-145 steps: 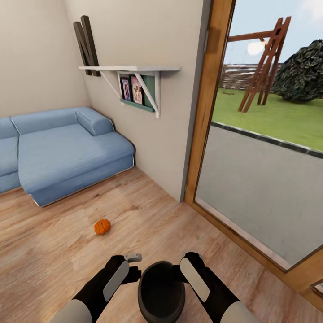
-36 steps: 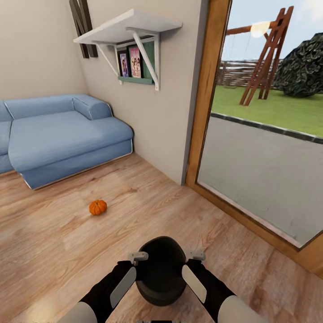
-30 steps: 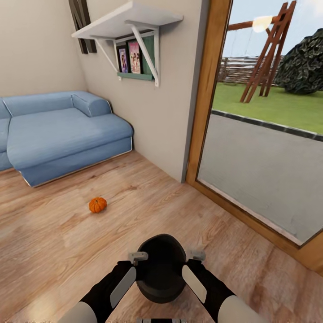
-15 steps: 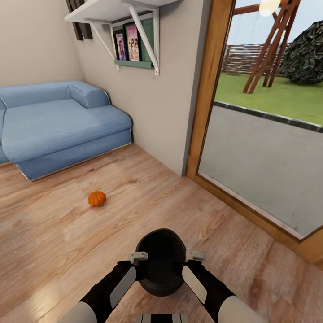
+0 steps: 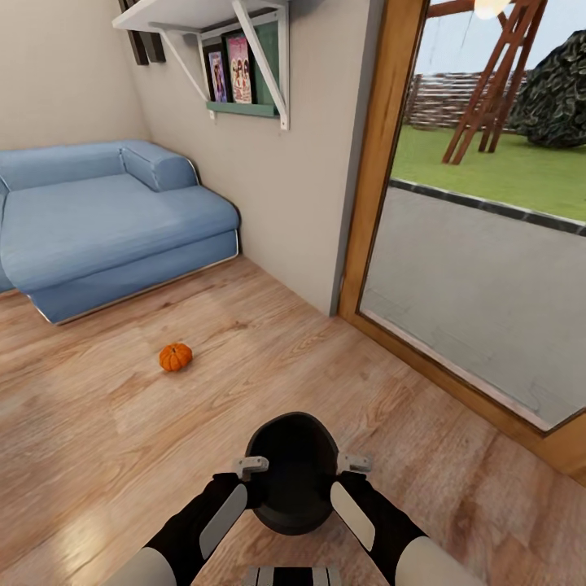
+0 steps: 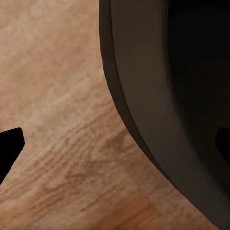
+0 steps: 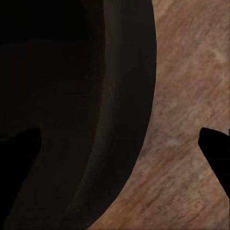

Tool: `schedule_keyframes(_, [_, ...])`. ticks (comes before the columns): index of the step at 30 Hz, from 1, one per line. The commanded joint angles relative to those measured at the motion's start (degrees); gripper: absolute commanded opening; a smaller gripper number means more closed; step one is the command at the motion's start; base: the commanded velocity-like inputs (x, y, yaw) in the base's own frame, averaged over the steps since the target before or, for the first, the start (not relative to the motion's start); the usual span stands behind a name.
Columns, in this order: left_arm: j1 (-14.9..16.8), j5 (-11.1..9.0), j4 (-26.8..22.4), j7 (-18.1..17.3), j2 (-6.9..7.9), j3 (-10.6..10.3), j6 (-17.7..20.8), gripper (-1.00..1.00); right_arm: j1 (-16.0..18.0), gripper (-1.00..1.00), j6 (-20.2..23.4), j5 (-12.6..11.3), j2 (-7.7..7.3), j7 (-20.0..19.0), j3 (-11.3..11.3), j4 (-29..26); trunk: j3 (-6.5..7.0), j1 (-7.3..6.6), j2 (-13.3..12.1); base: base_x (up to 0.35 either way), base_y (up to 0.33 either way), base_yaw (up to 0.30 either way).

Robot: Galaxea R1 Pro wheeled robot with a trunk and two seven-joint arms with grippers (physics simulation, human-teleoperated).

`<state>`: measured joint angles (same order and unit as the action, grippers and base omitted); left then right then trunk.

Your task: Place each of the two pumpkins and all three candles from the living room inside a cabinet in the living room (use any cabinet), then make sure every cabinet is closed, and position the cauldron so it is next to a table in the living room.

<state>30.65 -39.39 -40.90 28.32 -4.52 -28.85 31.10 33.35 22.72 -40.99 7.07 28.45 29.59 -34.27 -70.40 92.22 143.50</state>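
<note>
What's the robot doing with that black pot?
The robot has a black cauldron between its two arms, one tool on each side of the rim: the left tool and the right tool. It is over a wooden floor. One pumpkin sits on the floor ahead, near a blue sofa.

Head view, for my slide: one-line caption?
Both claws flank a black cauldron above wood floor; a pumpkin lies near the sofa.
</note>
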Motion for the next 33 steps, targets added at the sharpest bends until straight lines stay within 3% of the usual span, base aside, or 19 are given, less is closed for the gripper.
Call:
schedule_keyframes(1, [0.03, -0.74, -0.06, 0.60, 0.04, -0.24, 0.10, 1.00, 0.04, -1.00, 0.15, -0.41, -0.04, 0.47, 0.29, -0.09, -0.05, -0.01, 0.02, 0.000, 0.000, 0.000])
schedule_keyframes(3, [0.03, -0.76, -0.06, 0.60, 0.04, -0.24, 0.10, 1.00, 0.04, -1.00, 0.13, -0.41, -0.04, 0.47, 0.29, -0.10, -0.05, -0.01, 0.02, 0.000, 0.000, 0.000])
schedule_keyframes(4, [0.03, -0.77, -0.06, 0.60, 0.04, -0.24, 0.10, -1.00, 0.04, -1.00, 0.13, -0.41, -0.04, 0.47, 0.29, -0.10, -0.05, -0.01, 0.02, 0.000, 0.000, 0.000])
schedule_keyframes(33, [0.03, -1.08, -0.10, 0.60, 0.04, -0.24, 0.19, -1.00, 0.04, -1.00, 0.13, -0.41, -0.04, 0.47, 0.31, -0.10, -0.05, -0.01, 0.02, 0.000, 0.000, 0.000])
